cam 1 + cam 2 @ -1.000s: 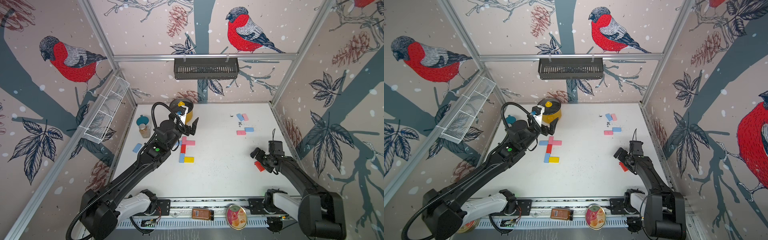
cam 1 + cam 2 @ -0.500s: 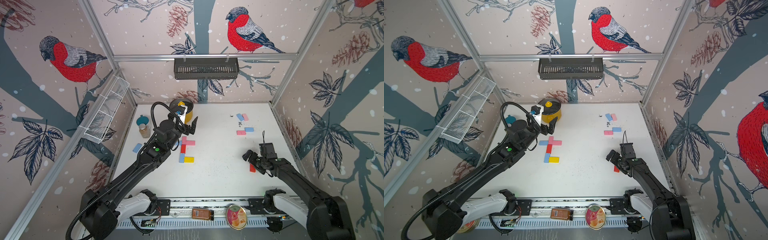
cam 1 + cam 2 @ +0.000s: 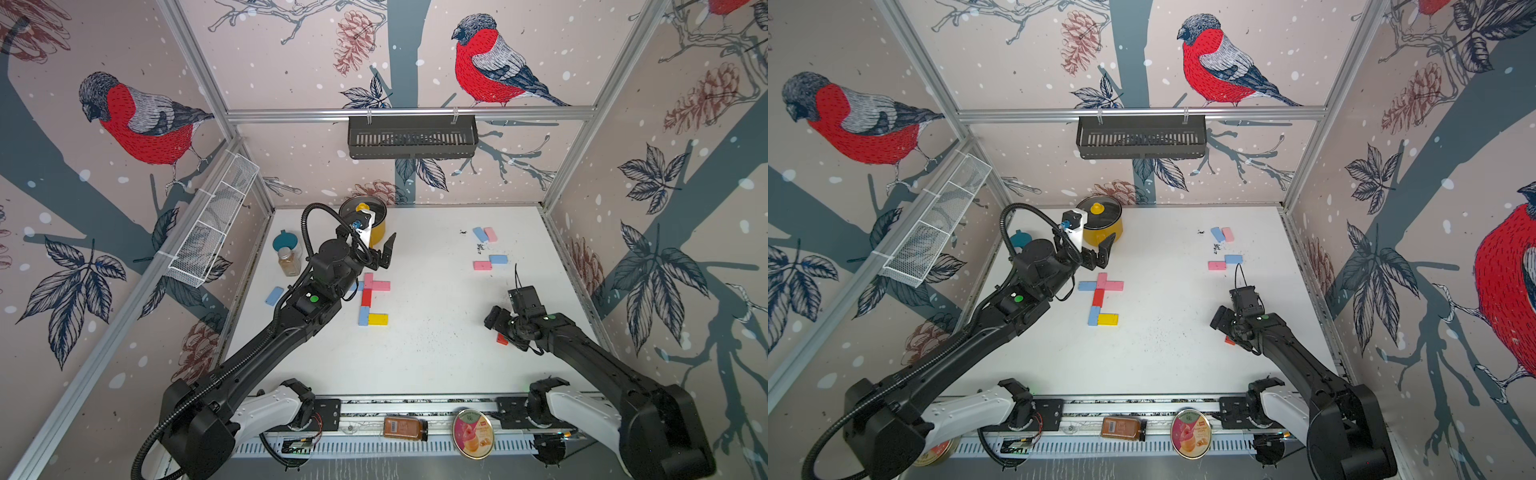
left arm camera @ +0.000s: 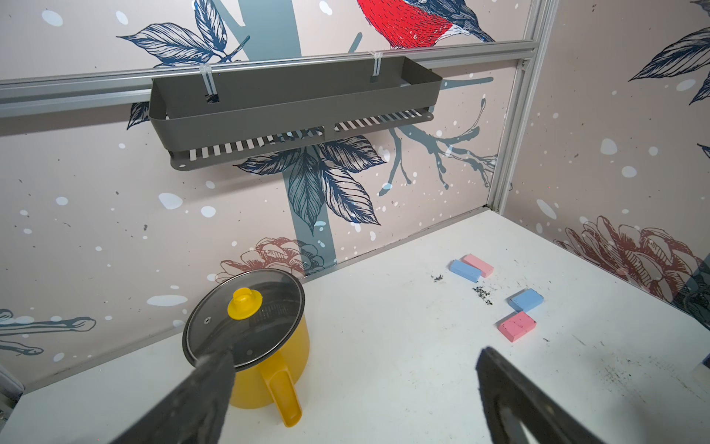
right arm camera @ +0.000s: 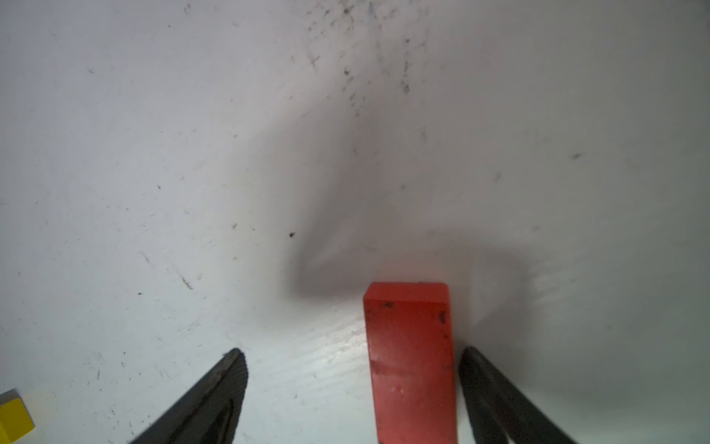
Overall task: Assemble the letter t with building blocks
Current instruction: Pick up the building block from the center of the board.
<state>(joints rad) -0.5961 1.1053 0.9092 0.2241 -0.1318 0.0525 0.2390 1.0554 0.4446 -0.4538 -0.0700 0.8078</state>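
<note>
Left of the table's middle lies a flat group of building blocks: a light blue one (image 3: 1087,286), two pink ones (image 3: 368,280) (image 3: 381,285), a red one (image 3: 366,297), a second light blue one (image 3: 364,316) and a yellow one (image 3: 377,319) (image 5: 13,419). My left gripper (image 3: 384,251) (image 4: 351,353) hangs open and empty above the table beyond them, next to the yellow pot. My right gripper (image 3: 503,330) (image 5: 351,351) is down at the table on the right, open. A loose red block (image 5: 411,361) (image 3: 501,339) lies between its fingers, close to one finger (image 5: 480,376) and well apart from the other.
Two pink and two blue blocks lie at the back right (image 3: 480,234) (image 3: 490,234) (image 3: 498,259) (image 3: 482,265). Another blue block (image 3: 274,296) lies at the left edge. A lidded yellow pot (image 4: 269,346), a teal-lidded jar (image 3: 284,241) and a small bottle (image 3: 289,262) stand at the back left.
My right gripper has shifted left along the table, and the red block under it now lies a little further left. Its jaws have narrowed slightly. The left arm has not moved.
</note>
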